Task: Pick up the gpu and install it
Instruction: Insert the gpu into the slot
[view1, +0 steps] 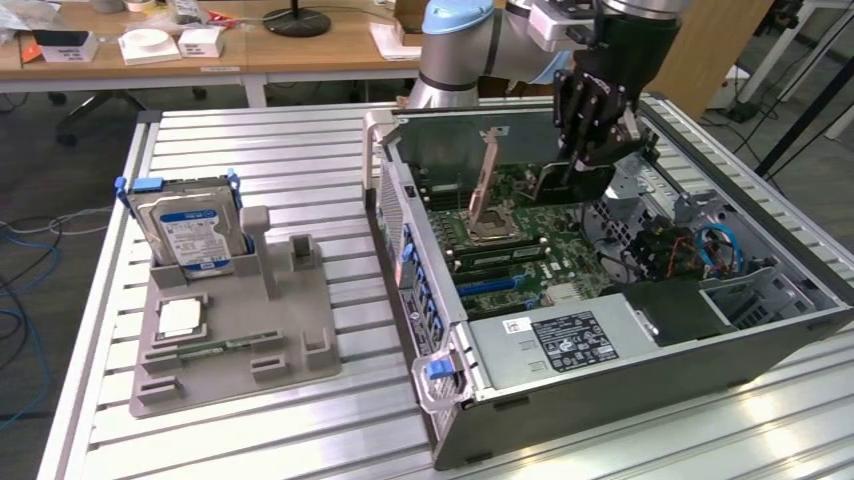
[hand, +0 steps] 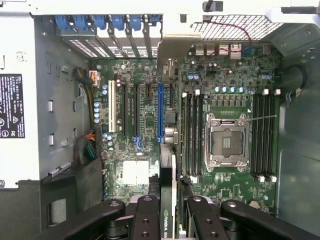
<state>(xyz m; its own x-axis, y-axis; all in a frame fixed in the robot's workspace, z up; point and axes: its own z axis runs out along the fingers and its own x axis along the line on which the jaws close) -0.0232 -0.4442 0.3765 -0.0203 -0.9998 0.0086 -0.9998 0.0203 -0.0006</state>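
Observation:
My gripper (view1: 587, 150) hangs over the open computer case (view1: 441, 400), above the motherboard's far end. It is shut on the gpu (view1: 577, 186), which points down into the case. In the wrist view the gpu (hand: 167, 175) shows edge-on as a thin dark card with a green logo, clamped between the black fingers (hand: 146, 212). The card's edge runs nearly in line with the long blue slot (hand: 160, 112) on the motherboard (hand: 145, 107) and is still above the board.
The CPU socket (hand: 227, 142) and memory slots (hand: 192, 135) lie beside the blue slot. The power supply (view1: 561, 345) fills the case's near end. A grey parts holder (view1: 227, 340) at the exterior view's left carries a silver hard drive (view1: 194, 230).

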